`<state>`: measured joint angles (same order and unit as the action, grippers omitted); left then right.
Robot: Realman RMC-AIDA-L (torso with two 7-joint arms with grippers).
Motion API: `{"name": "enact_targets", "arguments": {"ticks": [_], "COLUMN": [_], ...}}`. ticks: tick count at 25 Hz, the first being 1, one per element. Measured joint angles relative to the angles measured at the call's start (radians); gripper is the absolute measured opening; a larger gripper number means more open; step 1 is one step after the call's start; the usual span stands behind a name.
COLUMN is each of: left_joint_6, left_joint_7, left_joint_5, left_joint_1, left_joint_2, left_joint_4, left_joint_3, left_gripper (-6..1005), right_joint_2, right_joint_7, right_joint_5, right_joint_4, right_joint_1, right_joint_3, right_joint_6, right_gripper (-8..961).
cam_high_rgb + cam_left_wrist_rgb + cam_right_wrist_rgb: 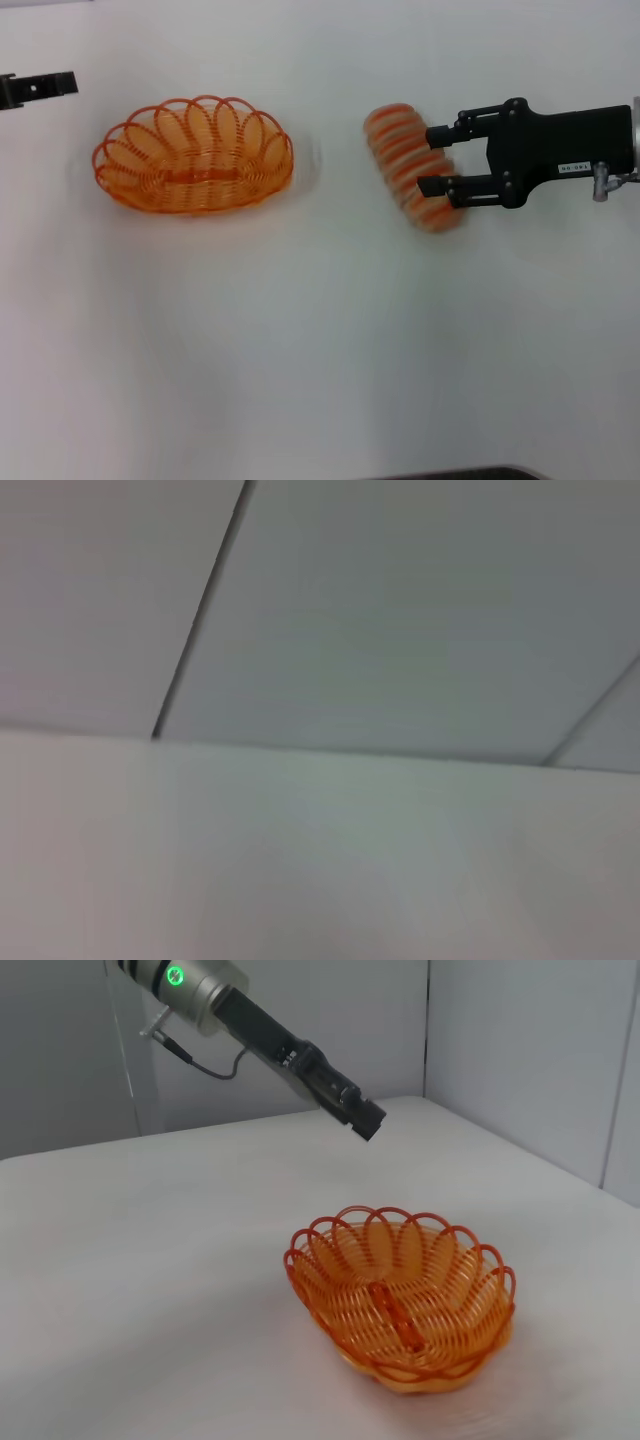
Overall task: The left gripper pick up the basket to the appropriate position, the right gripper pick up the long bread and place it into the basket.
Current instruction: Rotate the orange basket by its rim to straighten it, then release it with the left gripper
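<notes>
The right end effector (436, 159) sits at the right of the head view, its two fingers spread over the right side of the bread (408, 168), one finger at the loaf's upper edge and one lower down across its stripes. Whether the pads already touch the loaf I cannot tell; the bread looks blurred, so it may be moving. The loaf lies at a slant in the centre right of that frame, well apart from the basket (193, 154), which rests on the white worktop (320, 350) in the upper left.

The left end effector (40, 87) hangs at the far left edge of the head view, apart from the basket and holding nothing; I cannot tell if its fingers are open or closed. In the right wrist view it (362, 1117) hovers above and beyond the basket (400, 1300). The left wrist view shows only blank wall panels and the white worktop.

Risks, as I judge them: the fingers reach over the loaf's right side, so a lift could let the long end droop or swing out. The rounded, ridged surface may slip if the pinch lands on a ridge. The light wire basket could also slide if the bread drops onto its rim
</notes>
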<state>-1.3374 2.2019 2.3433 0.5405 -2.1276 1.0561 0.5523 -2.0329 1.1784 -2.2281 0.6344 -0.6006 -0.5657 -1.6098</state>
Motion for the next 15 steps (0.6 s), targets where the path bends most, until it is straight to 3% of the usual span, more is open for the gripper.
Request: {"name": "enact_targets", "arguments": {"ticks": [4,8,15], "left_joint_6": [0.030,-0.026,-0.090], "left_joint_7": [-0.135,-0.293,-0.689], "left_joint_5": [-0.064,-0.129,-0.210], "left_joint_1": [-0.019,-0.026,-0.053], "left_joint_2": [0.004,0.017,0.026], "left_joint_4": [-0.011,-0.042,-0.179], "left_joint_3": [-0.011,-0.034,-0.071], "left_gripper": [764,763,763], "right_joint_2": [0.000,0.001,0.000], "right_joint_7": [0.009,0.009,0.017], "right_joint_5": [0.007,0.037,0.069], "right_joint_4": [-0.007,-0.024,-0.040], "right_joint_1": [0.001,0.005,0.007], "right_joint_3": [0.013,0.036,0.045], "right_joint_6": [0.016,0.040,0.048], "right_gripper": [642,642,642]}}
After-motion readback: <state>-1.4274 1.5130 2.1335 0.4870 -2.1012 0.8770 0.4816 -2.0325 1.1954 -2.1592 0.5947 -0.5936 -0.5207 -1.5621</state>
